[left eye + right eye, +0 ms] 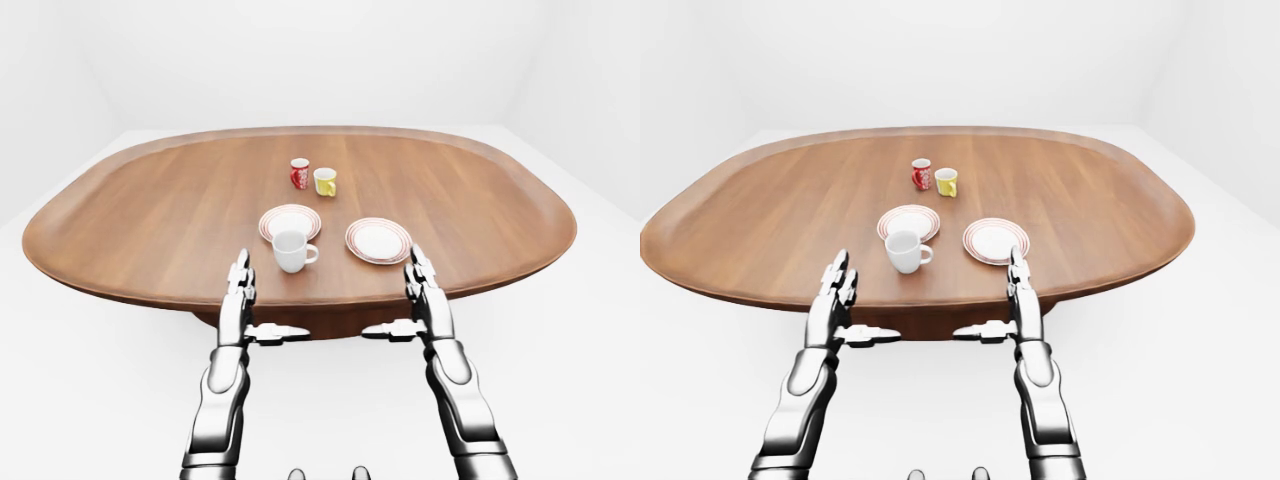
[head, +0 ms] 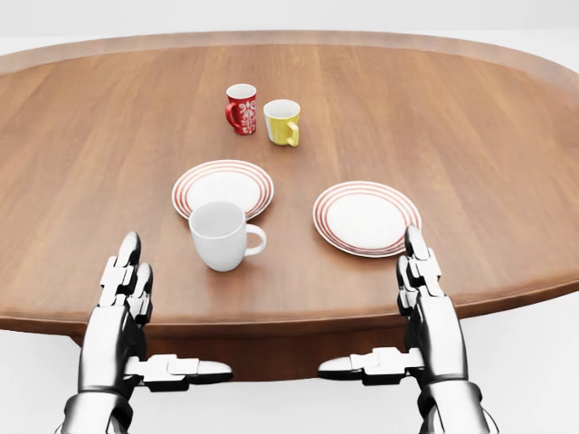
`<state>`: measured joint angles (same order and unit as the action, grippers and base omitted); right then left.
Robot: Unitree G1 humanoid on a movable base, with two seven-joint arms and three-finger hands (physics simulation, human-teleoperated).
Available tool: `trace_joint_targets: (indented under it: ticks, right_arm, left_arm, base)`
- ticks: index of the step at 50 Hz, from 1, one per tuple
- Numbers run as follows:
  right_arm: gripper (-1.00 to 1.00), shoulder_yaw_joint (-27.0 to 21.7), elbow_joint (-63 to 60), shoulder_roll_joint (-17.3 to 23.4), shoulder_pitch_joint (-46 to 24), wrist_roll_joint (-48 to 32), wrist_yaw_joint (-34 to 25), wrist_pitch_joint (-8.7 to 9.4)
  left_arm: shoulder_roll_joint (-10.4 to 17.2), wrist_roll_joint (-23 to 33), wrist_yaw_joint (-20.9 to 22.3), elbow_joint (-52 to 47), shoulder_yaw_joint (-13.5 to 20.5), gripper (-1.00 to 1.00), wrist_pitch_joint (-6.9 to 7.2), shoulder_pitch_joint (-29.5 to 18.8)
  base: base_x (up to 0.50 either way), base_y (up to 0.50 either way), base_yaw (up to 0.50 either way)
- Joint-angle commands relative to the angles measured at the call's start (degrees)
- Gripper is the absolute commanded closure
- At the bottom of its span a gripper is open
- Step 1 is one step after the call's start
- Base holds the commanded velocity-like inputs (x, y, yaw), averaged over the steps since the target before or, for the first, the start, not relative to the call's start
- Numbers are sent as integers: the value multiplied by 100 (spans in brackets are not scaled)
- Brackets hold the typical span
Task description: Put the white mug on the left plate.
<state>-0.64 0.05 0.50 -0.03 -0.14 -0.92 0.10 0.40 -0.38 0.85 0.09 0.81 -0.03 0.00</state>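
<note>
Wooden table point(image 2: 470, 136) holds white mug point(image 2: 220, 235) beside left plate point(image 2: 223, 187); both hands spread wide at its edge.

Red mug point(image 2: 241, 108), yellow mug point(image 2: 282, 122), right plate point(image 2: 366, 219)

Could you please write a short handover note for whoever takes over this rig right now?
Left hand and right hand: both open, empty, hovering at the table's near edge.
White mug: upright on the table, at the lower edge of the left plate, handle pointing right in the head view.
Done: nothing yet; the mug is not grasped.
Left: grasp the mug, lift it, set it on the left plate.
</note>
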Motion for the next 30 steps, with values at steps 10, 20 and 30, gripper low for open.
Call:
trace_joint_targets:
  ticks: [10,20,30]
  right_arm:
    - [-100,-113,-46,71,-2,-117,-175,48]
    - [-100,-103,-245,70,19,-113,-196,174]
    - [-100,-263,-3670,168,-546,250,-269,490]
  left_arm:
    - [57,-43,143,-40,106,-100,34,21]
    - [56,-38,151,-110,98,-100,74,35]
    - [228,-354,72,-3549,433,-100,503,-696]
  base:
    - [0,0,0]
    - [0,0,0]
    - [0,0,0]
